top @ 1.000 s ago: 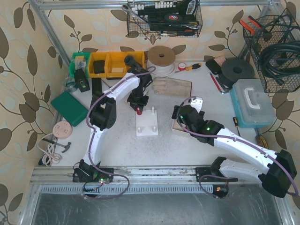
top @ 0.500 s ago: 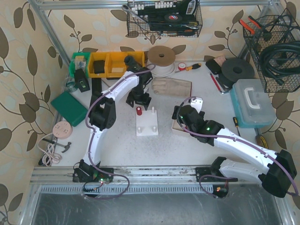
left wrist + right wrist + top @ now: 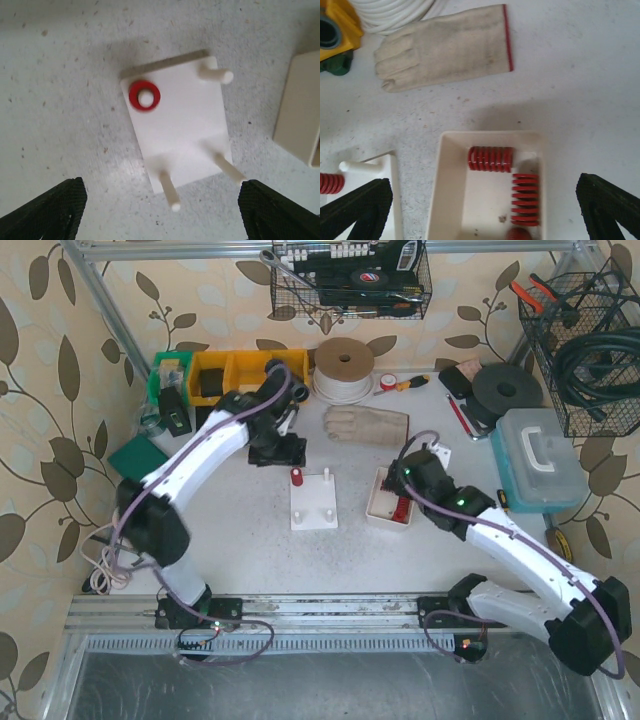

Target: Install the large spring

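Note:
The large spring (image 3: 297, 476), red, stands on the back left peg of the white peg plate (image 3: 318, 508); from above it is a red ring (image 3: 144, 96) round the peg on the plate (image 3: 185, 130). My left gripper (image 3: 276, 451) (image 3: 160, 220) hangs open, back and left of the spring and clear of it. My right gripper (image 3: 406, 480) (image 3: 482, 215) is open above the cream tray (image 3: 378, 502) (image 3: 451, 190), which holds three red springs: a short one (image 3: 490, 158), a long one (image 3: 525, 199) and one (image 3: 518, 234) cut off by the frame.
A work glove (image 3: 367, 425) (image 3: 445, 47) lies behind the tray. Yellow bins (image 3: 235, 377) and a white cord coil (image 3: 344, 368) line the back. A green case (image 3: 147, 468) is at left, a pale blue toolbox (image 3: 540, 460) at right.
My left gripper has opened, left the red spring on its peg and drawn back to the left. My right arm has shifted only slightly, and its gripper still hangs over the tray.

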Tool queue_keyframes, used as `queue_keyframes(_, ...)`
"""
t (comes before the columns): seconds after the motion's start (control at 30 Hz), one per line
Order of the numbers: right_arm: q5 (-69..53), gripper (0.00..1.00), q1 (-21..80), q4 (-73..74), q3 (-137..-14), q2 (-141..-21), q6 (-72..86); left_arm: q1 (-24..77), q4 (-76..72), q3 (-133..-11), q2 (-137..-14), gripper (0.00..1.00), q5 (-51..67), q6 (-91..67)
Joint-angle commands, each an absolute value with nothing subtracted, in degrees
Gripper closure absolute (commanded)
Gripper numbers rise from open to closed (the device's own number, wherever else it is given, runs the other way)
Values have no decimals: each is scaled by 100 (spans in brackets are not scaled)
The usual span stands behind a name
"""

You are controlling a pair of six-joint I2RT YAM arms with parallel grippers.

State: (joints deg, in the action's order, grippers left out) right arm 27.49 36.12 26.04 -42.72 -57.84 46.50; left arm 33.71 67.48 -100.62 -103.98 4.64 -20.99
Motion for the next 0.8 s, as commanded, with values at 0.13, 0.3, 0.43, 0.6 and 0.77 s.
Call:
queue_keyframes(0.13,102,9,2018,4995,-5635,-6238,3279,3611,2980,-6008,-7364,19,971,-3288)
queue_keyframes(0.3,-503,32,2002,5543,-5899,-7000,2780,3833,1402,-4409,-6786,22,930,-3584)
queue_keyframes(0.43,-341,44,2157,5427,-5980,-7417,2771,3907,861,-3944,-6644,23,963,-3682)
queue_keyframes(0.6,162,40,2336,5159,-6086,-7996,2948,3946,700,-3697,-6337,23,901,-3645)
queue_keyframes(0.77,502,39,2479,4846,-6166,-8627,3226,3946,378,-3397,-6084,23,806,-3717)
